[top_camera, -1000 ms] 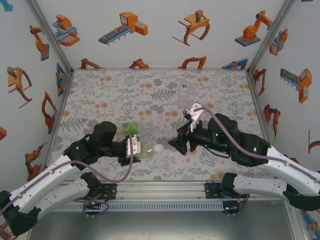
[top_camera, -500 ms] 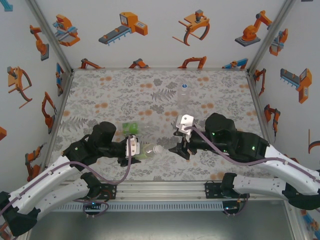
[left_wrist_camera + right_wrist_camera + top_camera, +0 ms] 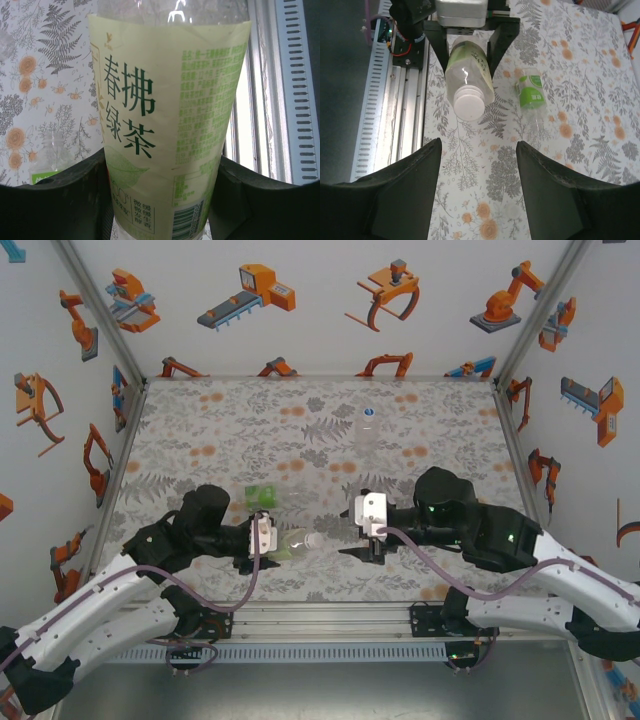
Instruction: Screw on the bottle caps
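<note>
Pale yellow-green bottle (image 3: 468, 65) clamped at the label by left hand (image 3: 160, 200), held horizontal near 6 o'clock of the surface (image 3: 200, 420), neck pointing to 3. White cap (image 3: 468, 106) sits on the neck; tightness can't tell. Right hand (image 3: 477, 190) wide, at 3 o'clock of the cap, apart from it. Green bottle (image 3: 262, 495) lies at 11 o'clock of the held one. Unlabelled bottle (image 3: 368, 430) upright toward 12.
</note>
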Robot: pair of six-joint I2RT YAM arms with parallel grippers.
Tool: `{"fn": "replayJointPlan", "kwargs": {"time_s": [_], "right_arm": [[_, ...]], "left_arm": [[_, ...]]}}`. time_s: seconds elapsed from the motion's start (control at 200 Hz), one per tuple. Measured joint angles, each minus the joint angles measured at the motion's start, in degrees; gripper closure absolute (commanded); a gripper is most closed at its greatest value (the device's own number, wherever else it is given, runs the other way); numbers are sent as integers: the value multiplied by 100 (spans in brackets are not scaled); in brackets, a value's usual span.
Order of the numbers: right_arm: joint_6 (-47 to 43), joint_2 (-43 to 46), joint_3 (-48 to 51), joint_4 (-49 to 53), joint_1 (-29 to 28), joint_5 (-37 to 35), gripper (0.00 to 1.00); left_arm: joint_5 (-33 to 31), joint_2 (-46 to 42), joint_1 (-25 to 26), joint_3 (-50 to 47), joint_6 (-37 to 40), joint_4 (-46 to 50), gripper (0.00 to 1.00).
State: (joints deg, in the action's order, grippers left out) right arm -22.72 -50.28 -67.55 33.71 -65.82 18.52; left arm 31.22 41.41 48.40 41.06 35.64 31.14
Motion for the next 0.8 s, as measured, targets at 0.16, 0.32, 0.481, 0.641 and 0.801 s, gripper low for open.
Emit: {"fn": "replayJointPlan", "kwargs": {"time_s": [0.16,0.32,0.481,0.641,0.801], "right_arm": [[-188,-129,4,-157,0,254,44],[-267,-267,74,-372,0,505,49],[-264,-367,286,-667,0,643,54],[-256,-415,535,-986,0,654,55],[-201,-444,691,-1235,-4,651,56]], "left_arm": [[35,0,0,0,15,0,100],[39,0,0,0,17,2,100],[57,-7,0,0,17,2,100],[61,-26,0,0,17,4,100],[76,-35,0,0,15,13,100]]}}
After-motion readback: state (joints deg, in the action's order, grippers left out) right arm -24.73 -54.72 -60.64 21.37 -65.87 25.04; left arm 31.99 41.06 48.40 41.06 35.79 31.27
